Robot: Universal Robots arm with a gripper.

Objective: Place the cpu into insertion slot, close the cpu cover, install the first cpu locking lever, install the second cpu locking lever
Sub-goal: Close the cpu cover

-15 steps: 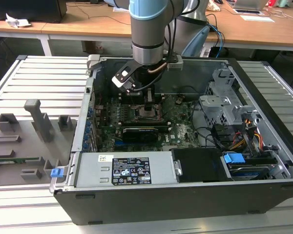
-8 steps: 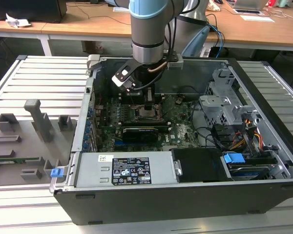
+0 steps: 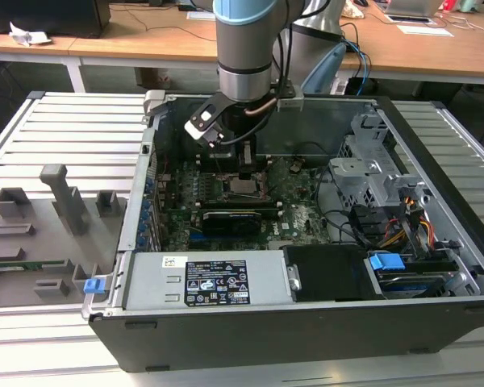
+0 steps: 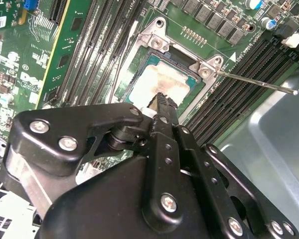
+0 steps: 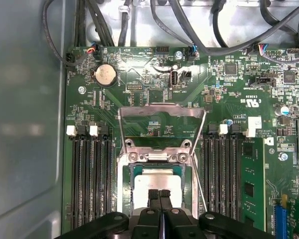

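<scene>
Gripper [image 3: 246, 173], mid-frame in exterior view, closed empty, tips on cpu [image 5: 157, 183] seated in insertion slot [image 5: 122, 183]; off-centre push risks tilting it, bending pins.

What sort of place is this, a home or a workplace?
Probably a robotics lab or test workshop: a robot arm reaches into an open desktop computer case on a slatted metal table, with wooden desks behind.

Exterior view over computer case [image 3: 266, 339], both wrist views near insertion slot [image 4: 175, 56] [image 5: 157, 168]
</scene>
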